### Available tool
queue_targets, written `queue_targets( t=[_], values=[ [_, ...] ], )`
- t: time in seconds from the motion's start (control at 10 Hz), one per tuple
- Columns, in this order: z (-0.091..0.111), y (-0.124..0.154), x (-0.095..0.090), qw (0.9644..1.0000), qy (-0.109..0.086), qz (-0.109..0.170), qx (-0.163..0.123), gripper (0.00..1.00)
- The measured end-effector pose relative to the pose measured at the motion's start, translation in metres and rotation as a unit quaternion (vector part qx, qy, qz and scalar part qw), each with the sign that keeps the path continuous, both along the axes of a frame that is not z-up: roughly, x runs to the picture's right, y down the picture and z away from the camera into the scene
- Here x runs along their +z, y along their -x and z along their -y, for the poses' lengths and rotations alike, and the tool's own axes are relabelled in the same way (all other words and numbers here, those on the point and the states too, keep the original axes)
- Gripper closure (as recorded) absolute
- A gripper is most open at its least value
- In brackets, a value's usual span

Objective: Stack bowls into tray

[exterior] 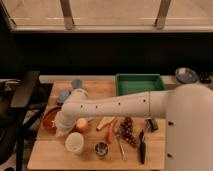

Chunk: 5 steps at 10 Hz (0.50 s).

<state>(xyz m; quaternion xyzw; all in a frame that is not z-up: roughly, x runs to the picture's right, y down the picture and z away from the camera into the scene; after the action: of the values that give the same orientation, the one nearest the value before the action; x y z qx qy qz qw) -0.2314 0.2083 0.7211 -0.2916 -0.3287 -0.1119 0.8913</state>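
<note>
The gripper [61,129] is seen low at the counter's [50,156] left edge, right against the near rim of the orange-red bowl [49,118]; its fingers are closed, with the rim pinched between them; the white arm [115,104] is stretched from the right side across the middle of the counter to reach that spot; the orange-red bowl is found held up off the counter at the left edge, about midway between back and front, partly covered by the wrist; the tray [140,85] is placed at the back edge, right of centre, well apart from the bowl, and green floor is all that is seen inside it; a round peach-coloured fruit [81,124] is spotted just beside the gripper on its right; a white cup [75,143] is stood upright near the front edge, just in front of the gripper; a small steel cup [101,148] is set to the right of the white cup, near the front edge; a bunch of dark grapes [128,130] is laid further right, toward the middle; two blue cups [76,83] [63,95] are parked near the back left corner, behind the arm.
</note>
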Motion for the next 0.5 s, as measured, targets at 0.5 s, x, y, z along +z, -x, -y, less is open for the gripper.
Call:
queue_targets(
  t=[0.5],
  values=[
    [0.025,-0.066,0.001,0.9978,-0.012,-0.036,0.055,1.00]
  ],
)
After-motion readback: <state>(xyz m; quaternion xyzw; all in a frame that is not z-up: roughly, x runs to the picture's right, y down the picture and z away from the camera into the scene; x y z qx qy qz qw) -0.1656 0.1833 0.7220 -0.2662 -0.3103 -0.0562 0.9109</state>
